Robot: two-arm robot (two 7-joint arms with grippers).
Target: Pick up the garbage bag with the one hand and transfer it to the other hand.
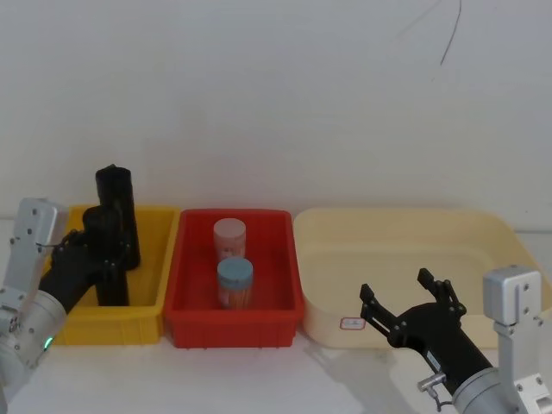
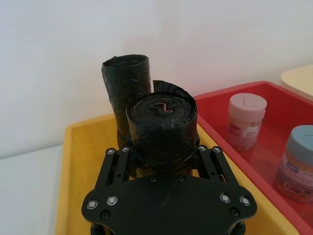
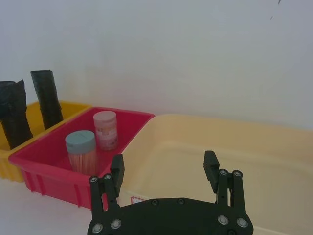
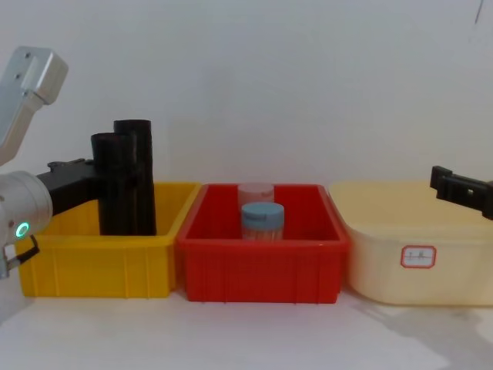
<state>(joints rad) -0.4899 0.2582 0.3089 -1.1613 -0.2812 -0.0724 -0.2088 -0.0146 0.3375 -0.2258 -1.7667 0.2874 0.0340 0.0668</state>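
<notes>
Head: left gripper [image 1: 95, 259] clamped on the garbage bag [image 1: 107, 237], which stands upright in the yellow bin [image 1: 147, 319].
Left wrist: bag is a matte black, crinkled tight roll with its spiral end showing. Second roll [image 2: 124, 83] is just behind.
Right wrist: right gripper [image 3: 164, 161] spread and empty, over the cream tub [image 3: 274, 147].
Chest: bag stands taller than the bin wall.

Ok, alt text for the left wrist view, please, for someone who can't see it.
The left gripper has its fingers closed on a rolled black bag standing in the yellow bin. A second roll stands just behind it; the red bin alongside holds two jars.
</notes>
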